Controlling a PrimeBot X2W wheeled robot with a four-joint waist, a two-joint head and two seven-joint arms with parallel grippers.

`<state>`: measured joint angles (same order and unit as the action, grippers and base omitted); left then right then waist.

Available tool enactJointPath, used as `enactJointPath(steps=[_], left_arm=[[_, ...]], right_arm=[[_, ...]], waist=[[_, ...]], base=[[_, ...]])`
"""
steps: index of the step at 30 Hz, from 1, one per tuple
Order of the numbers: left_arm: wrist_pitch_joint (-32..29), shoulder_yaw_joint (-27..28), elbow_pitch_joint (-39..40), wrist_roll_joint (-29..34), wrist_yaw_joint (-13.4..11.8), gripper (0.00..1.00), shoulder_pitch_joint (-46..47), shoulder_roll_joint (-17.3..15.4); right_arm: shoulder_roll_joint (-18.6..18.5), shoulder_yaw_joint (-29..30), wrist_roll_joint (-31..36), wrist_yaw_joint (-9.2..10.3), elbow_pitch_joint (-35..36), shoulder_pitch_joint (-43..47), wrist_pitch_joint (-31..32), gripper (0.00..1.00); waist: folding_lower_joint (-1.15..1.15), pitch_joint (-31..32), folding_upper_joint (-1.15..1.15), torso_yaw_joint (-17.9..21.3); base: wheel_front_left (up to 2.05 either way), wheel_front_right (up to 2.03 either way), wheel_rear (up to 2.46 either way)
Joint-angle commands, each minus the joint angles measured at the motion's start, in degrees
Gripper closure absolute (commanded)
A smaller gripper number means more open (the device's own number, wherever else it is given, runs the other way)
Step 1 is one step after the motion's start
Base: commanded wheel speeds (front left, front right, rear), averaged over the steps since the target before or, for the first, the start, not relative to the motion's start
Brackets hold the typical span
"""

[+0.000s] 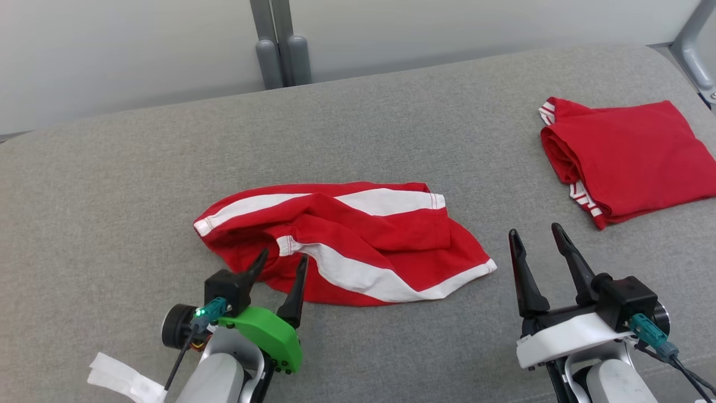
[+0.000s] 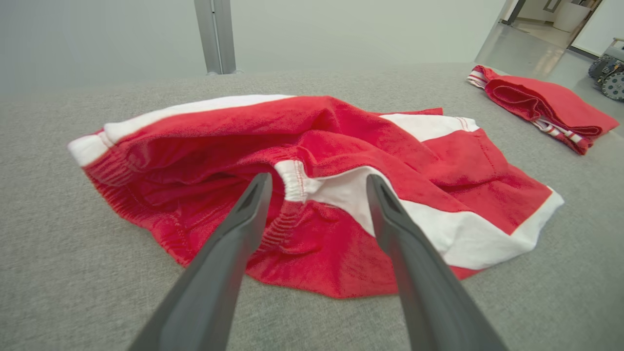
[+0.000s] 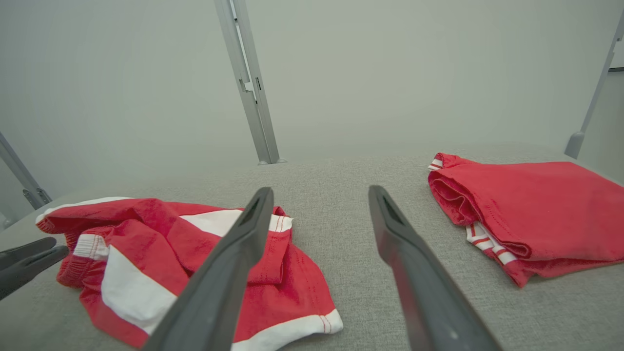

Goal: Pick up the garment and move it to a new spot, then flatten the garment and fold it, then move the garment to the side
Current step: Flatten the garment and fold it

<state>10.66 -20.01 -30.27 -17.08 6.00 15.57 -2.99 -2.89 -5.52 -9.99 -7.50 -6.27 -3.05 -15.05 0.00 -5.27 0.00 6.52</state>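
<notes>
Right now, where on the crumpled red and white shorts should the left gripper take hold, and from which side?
Probably the ribbed waistband of the shorts, where its white stripe end stands up in a raised fold. Come from the near side, low over the grey surface: the open left gripper straddles that fold there, while the far parts lie flatter.

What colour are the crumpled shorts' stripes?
White stripes on red shorts; clearest in the left wrist view.

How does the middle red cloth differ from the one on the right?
The middle garment lies crumpled, with broad white bands; the right garment is folded flat, showing only thin striped trim. The left gripper hovers at the middle garment; nothing touches the right garment. Both are red.
</notes>
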Motion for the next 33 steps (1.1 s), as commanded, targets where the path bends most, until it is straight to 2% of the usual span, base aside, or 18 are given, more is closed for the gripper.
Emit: enactJointPath(steps=[1, 7, 8, 11, 12, 17, 22, 28, 33], left_arm=[[0.4, 0.8, -1.4, -0.4, -0.6, 0.00, 1.5, -0.4], [1.5, 1.6, -7.5, -1.8, -1.0, 0.00, 4.4, -0.3], [1.4, 1.5, -8.6, -2.1, -0.9, 0.15, 4.7, -0.2], [2.1, 0.9, -11.0, -2.7, -0.7, 0.94, 6.0, -0.1], [2.4, 0.7, -11.6, -2.8, -0.6, 1.00, 6.4, -0.1], [3.7, -1.1, -12.6, -3.5, 0.1, 1.00, 7.1, 0.0], [4.4, -3.0, -9.2, -5.9, 0.9, 1.00, 5.5, 0.0], [4.5, -4.7, 0.8, -7.7, 1.0, 1.00, 2.3, 0.0], [4.4, -4.5, 13.5, -7.5, -0.2, 1.00, -2.1, -0.9]], right_arm=[[0.0, 0.1, -0.2, 0.02, -0.1, -0.7, -0.2, 0.00], [0.0, 0.1, -0.3, 0.02, -0.1, -0.9, -0.2, 0.00], [0.0, 0.1, -0.3, 0.02, -0.2, -0.9, -0.2, 0.00], [0.0, -0.1, -0.4, 0.02, -0.3, -0.8, -0.2, 0.00], [0.0, -0.1, -0.4, 0.02, -0.4, -0.8, -0.2, 0.00], [0.0, 0.0, -0.1, 0.02, -0.5, -0.1, -0.2, 0.00], [0.0, 0.4, 0.0, 0.02, -0.7, 0.6, -0.2, 0.00], [0.0, 0.5, -0.1, 0.02, -1.0, 1.5, -0.2, 0.00], [0.0, 1.1, -0.1, 0.02, -0.9, 1.9, -0.2, 0.00]], waist=[[0.00, -1.3, 0.00, 1.6], [0.00, -1.8, 0.00, 2.5], [0.00, -1.8, 0.00, 2.5], [0.00, -1.6, 0.00, 2.5], [0.00, -1.5, 0.00, 2.4], [0.00, -0.8, 0.00, 1.6], [0.00, 0.1, 0.00, 0.2], [0.00, 1.4, 0.00, -1.5], [0.00, 1.9, 0.00, -2.6]], base=[[0.00, 0.00, 0.00], [0.00, 0.00, 0.00], [0.00, 0.00, 0.00], [0.00, 0.00, 0.00], [0.00, 0.00, 0.00], [0.00, 0.00, 0.00], [0.00, 0.00, 0.00], [0.00, 0.00, 0.00], [0.00, 0.00, 0.00]])
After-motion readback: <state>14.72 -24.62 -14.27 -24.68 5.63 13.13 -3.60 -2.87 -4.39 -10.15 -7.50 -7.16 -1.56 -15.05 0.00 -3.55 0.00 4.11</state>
